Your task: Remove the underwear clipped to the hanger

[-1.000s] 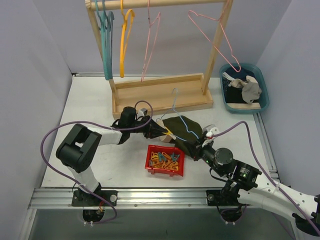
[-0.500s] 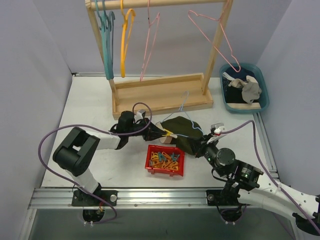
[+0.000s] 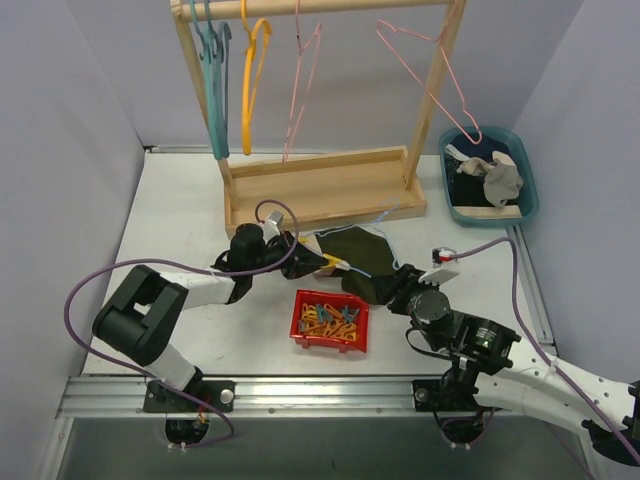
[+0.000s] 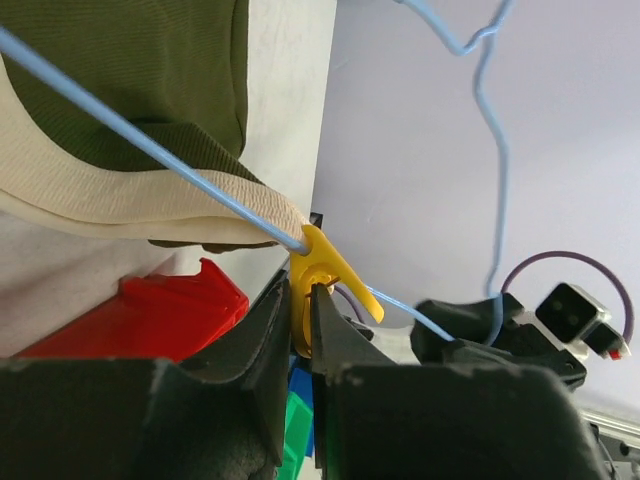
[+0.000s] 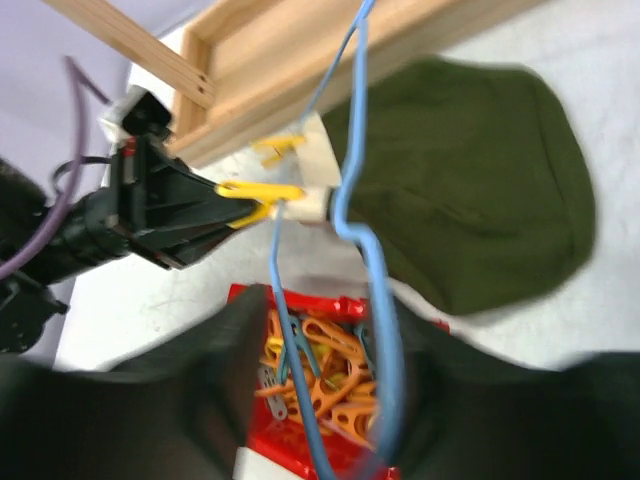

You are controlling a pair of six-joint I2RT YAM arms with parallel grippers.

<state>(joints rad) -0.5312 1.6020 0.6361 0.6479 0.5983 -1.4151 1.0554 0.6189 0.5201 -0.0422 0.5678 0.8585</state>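
At the centre of the bench point(image 3: 180, 200), just below the wooden rack point(image 3: 320, 190) in the top frame, the olive underwear point(image 3: 362, 252) lies spread out. Its pale waistband faces the left of the frame. A blue wire hanger point(image 4: 150, 140) lies across the cloth. A yellow clip point(image 4: 322, 268) fastens the waistband to the hanger wire.

Left arm: the base sits at the lower left of the top frame. The upper link leans to an elbow at the far left. The forearm runs low over the bench toward the right and ends at the waistband. The left gripper point(image 4: 305, 305) points straight at the clip. Its jaws are pressed almost together and pinch the tail of the yellow clip.

Right arm: the base sits right of centre at the bottom edge. The forearm reaches up and to the left. The right gripper point(image 3: 393, 283) sits at the lower right edge of the underwear. In the right wrist view its jaws stand spread, with the hanger wire running between them. Blur hides whether either finger touches the wire.

A red bin point(image 3: 325, 343) of loose clips stands just below the underwear in the top frame.
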